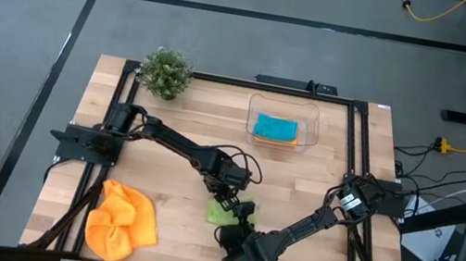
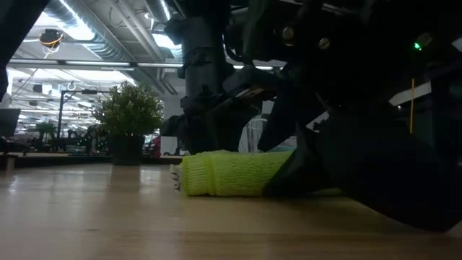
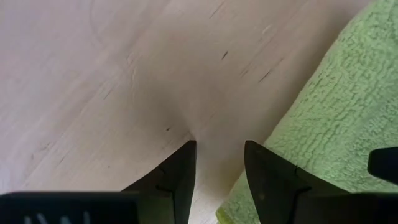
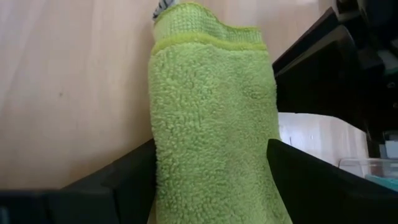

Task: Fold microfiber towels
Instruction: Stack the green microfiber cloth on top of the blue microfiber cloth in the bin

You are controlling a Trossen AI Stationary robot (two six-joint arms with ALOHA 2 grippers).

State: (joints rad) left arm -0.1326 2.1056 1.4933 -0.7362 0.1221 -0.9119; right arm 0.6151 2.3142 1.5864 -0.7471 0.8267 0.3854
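A lime green towel (image 1: 220, 211) (image 2: 231, 173) lies folded into a narrow strip on the table near its front middle. My right gripper (image 1: 236, 227) (image 4: 211, 144) is open, with the strip (image 4: 211, 112) filling the gap between its fingers. My left gripper (image 1: 226, 189) (image 3: 221, 146) points down at bare wood just beside the towel's edge (image 3: 323, 124), open with nothing between its fingers. An orange towel lies crumpled at the front left. A teal towel (image 1: 275, 130) lies in a clear tub. My right gripper has one finger (image 4: 134, 171) on each long side of the folded lime towel (image 4: 186, 162), which spans the whole gap. I cannot tell whether the fingers touch it. They come slanting down from the near right, along the strip. The towel lies flat on the table.
A small potted plant (image 1: 165, 73) stands at the far left. The clear tub (image 1: 310, 129) stands at the far middle right. Bare wood (image 1: 169, 177) lies between the plant and the orange towel. The two grippers stand close together over the lime towel.
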